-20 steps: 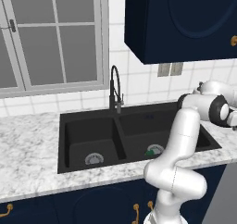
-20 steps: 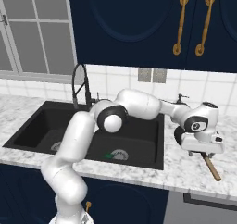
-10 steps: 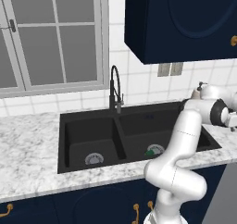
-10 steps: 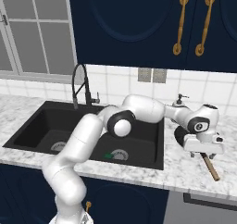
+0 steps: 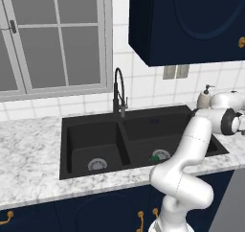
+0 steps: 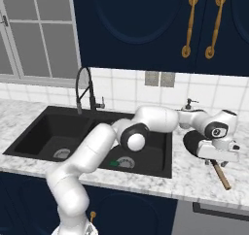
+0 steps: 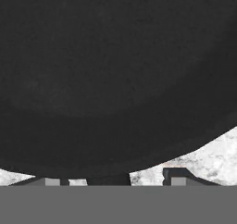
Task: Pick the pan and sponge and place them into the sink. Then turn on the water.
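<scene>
The black pan point(image 7: 115, 79) lies on the marble counter to the right of the sink point(image 6: 39, 127), its wooden handle point(image 6: 221, 175) pointing toward the counter's front. My gripper point(image 7: 115, 180) hangs low over the pan's near edge, its jaws apart on either side of the handle's root and not touching it. In the right base view the hand covers part of the pan point(image 6: 193, 142). The green and yellow sponge point(image 6: 115, 163) rests in the right basin beside the drain; in the left base view the sponge point(image 5: 154, 157) shows there too. No water runs from the faucet point(image 6: 83, 89).
A soap dispenser point(image 6: 188, 105) stands by the wall behind the pan. Dark blue cabinets point(image 6: 160, 25) hang above the counter. The faucet point(image 5: 118, 94) rises behind the sink's divider point(image 5: 123, 145). My arm stretches across the right basin.
The hand has shifted slightly to the right and sunk a little over the pan. Its jaws have narrowed from their widest spread.
</scene>
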